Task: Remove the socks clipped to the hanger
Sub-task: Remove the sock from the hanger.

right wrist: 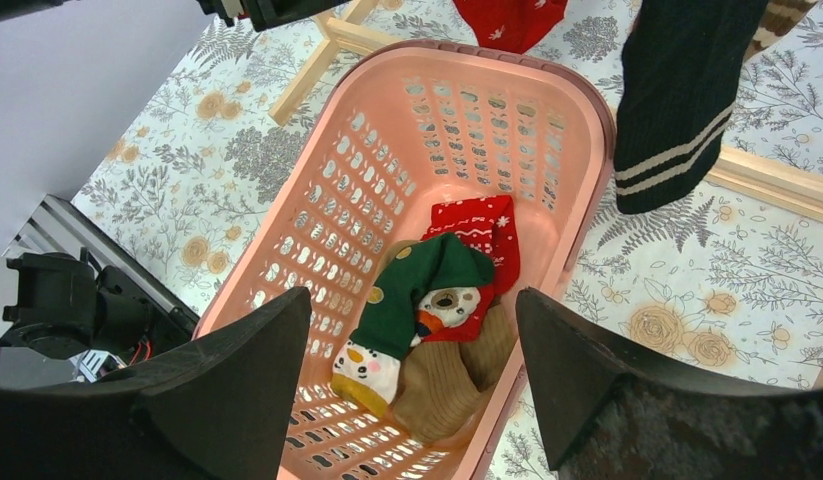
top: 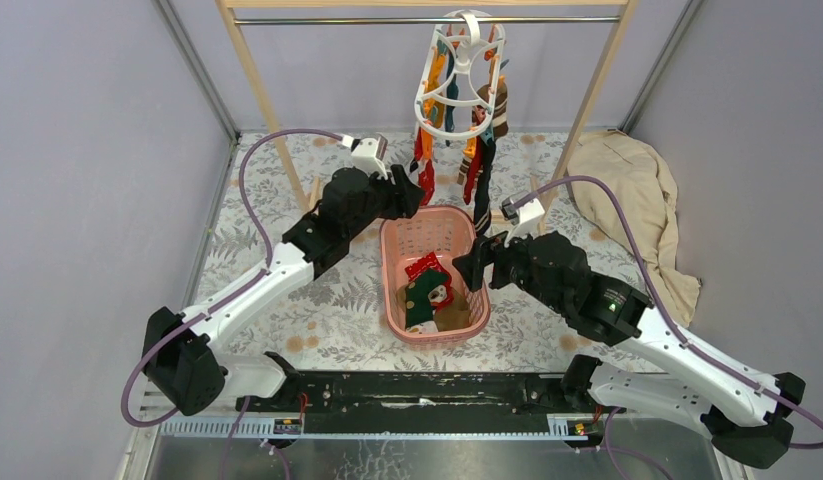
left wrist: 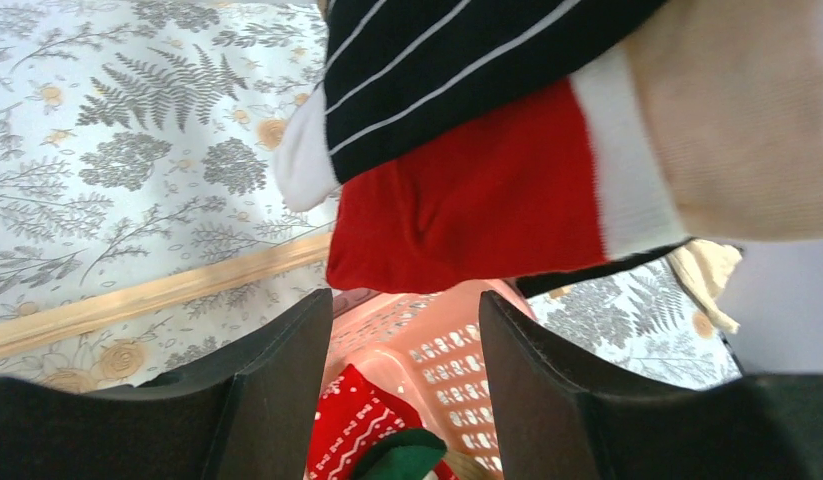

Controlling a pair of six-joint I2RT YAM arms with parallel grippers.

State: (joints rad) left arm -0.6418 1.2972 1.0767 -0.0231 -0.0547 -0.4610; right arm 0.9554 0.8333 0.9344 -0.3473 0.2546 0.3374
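Overhead view: both arm bases sat at the bottom edge of the frame. The right tool (top: 467, 265) was at frame centre, just right of the pink basket (top: 392, 285), jaws spread wide and holding nothing. In the right wrist view its fingers (right wrist: 237, 390) framed the basket interior from above. The basket stood on the floral table (top: 247, 250). Inside it lay a green sock (right wrist: 417, 290) with a snowman toe, over a red patterned sock (right wrist: 477, 225) and an olive-brown sock (right wrist: 447, 385). The left tool (top: 412, 195) was just past the basket's upper-left corner, beside the hanging red sock (top: 424, 165). In the left wrist view its fingers (left wrist: 277, 390) stood apart with nothing between them. The red sock's lower edge sat just above the fingertips in the frame; could not tell whether it touched them. A dark sock with thin white lines (left wrist: 457, 60) hung over the red one. A long black sock (top: 483, 195) hung down to the basket's upper-right corner. The remaining socks were clipped to the white hanger (top: 423, 90) at upper centre, which hung tilted from the bar of the wooden rack (top: 255, 90). A beige cloth (top: 627, 190) lay at the right of the table, well apart from the hanger.
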